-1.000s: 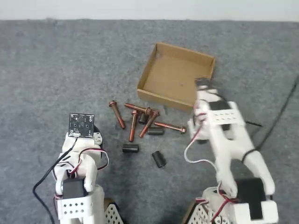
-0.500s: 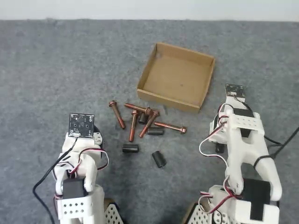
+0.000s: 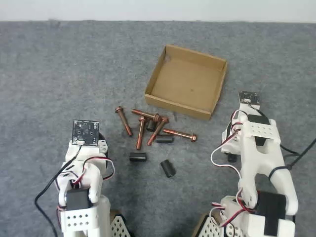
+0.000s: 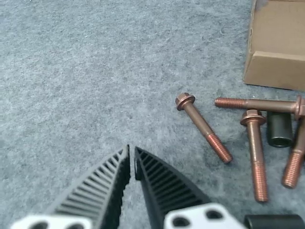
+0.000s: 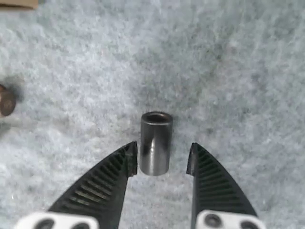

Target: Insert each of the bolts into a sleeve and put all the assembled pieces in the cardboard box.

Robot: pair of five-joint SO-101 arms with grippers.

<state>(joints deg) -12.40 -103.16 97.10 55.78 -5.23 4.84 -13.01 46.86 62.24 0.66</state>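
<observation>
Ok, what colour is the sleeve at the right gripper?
Dark grey, almost black sleeve; clearest in right wrist view.

No legible txt, nos. or signs (any print on the camera board (image 3: 86,133) too small).

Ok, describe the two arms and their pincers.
The left arm and right arm are white plastic with black motors and loose red, white and black wires. The left pincer and right pincer have black, ribbed, tapering fingers on white mounts.
</observation>
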